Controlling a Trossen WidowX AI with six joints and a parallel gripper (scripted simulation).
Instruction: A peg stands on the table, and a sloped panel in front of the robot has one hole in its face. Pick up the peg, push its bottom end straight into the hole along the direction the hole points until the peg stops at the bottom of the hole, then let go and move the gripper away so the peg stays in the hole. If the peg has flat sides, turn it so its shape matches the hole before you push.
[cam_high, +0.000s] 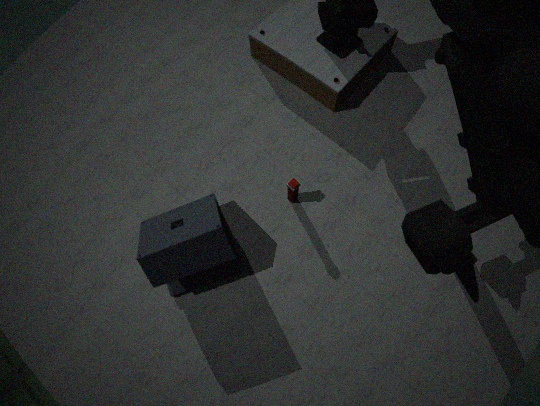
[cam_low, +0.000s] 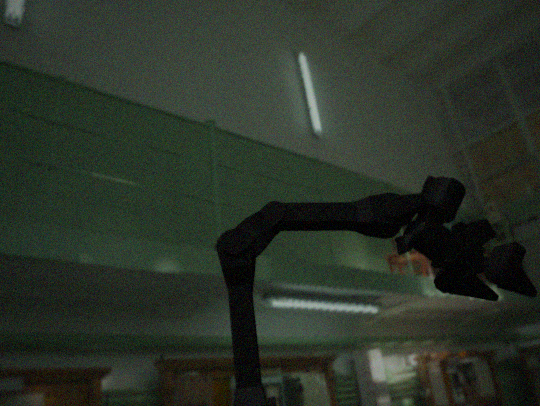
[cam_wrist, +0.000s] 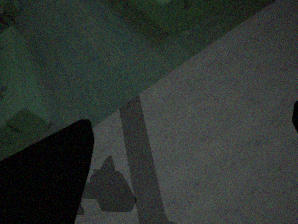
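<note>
A small red peg (cam_high: 293, 192) with a square-looking top stands upright on the table in the top view. The dark grey block with the sloped panel (cam_high: 197, 212) is left of and below it in that view. One small dark, four-sided hole (cam_high: 177, 224) shows in its face. My gripper (cam_low: 515, 296) (cam_wrist: 198, 120) is open and empty, with fingers wide apart. It is in the air well to the right of the peg in the top view, where one finger shows plainly. Peg and panel are out of the wrist view, which shows table, table edge and shadows.
A base plate (cam_high: 295, 37) with wooden sides carries the arm at the top of the top view. The dark arm (cam_high: 500, 100) (cam_low: 315, 216) covers the right side there. The arm, peg and block cast long shadows on the table. The scene is dim and grainy.
</note>
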